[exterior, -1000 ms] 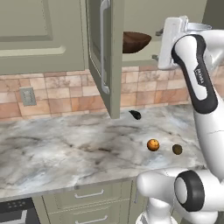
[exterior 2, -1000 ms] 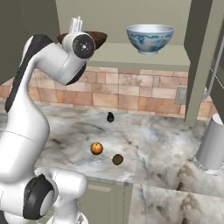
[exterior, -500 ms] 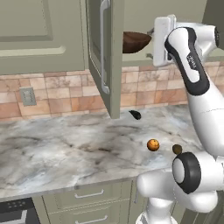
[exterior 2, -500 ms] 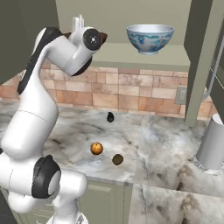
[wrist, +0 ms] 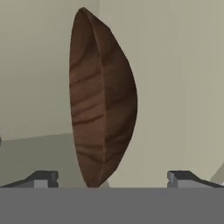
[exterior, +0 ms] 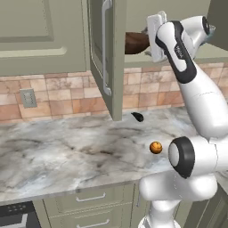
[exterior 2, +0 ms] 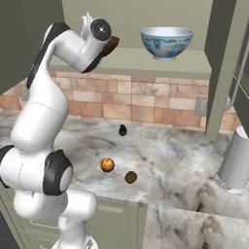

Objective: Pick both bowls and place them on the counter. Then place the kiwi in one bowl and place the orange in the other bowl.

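Hand view: gripper [wrist: 111,179] has its two dark fingertips spread wide apart, nothing between them yet, with the wide, shallow, dark brown wood-grain bowl [wrist: 103,103] just ahead, seen edge-on because the hand is rolled. Bowl sits on the open cabinet's pale shelf [exterior 2: 146,57], well apart from the deeper white bowl with blue pattern [exterior 2: 167,42]. Judgement: rigid, light, smooth wood; thin rim is the best hold, one finger inside, one outside.
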Motion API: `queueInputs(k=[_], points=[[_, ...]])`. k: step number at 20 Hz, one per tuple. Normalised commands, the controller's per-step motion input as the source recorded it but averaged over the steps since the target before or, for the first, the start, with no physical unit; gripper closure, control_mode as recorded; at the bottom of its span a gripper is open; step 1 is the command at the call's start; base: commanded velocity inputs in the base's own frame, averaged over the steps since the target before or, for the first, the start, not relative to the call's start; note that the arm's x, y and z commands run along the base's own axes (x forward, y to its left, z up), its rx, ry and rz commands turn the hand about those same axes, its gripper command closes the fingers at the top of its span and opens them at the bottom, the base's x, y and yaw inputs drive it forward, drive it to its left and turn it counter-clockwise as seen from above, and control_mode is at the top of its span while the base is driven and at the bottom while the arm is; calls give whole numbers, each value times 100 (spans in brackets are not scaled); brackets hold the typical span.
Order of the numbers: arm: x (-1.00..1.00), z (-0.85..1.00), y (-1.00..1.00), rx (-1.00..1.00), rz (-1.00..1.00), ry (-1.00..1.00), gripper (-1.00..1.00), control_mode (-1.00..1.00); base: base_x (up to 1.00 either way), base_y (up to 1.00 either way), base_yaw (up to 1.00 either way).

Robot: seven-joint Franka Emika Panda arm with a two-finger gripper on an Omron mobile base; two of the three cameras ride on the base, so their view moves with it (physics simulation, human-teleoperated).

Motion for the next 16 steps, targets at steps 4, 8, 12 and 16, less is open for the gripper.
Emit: queueInputs(k=[4, 8, 12, 16], points=[[49, -6, 3, -2, 0, 11, -100, -100, 0, 0, 0], [38, -13, 4, -1, 0, 14, -100, -100, 0, 0, 0], [39, -6, 5, 0, 0, 10, -100, -100, 0, 0, 0], [32, -11, 6, -2, 0, 9, -100, -100, 0, 0, 0]])
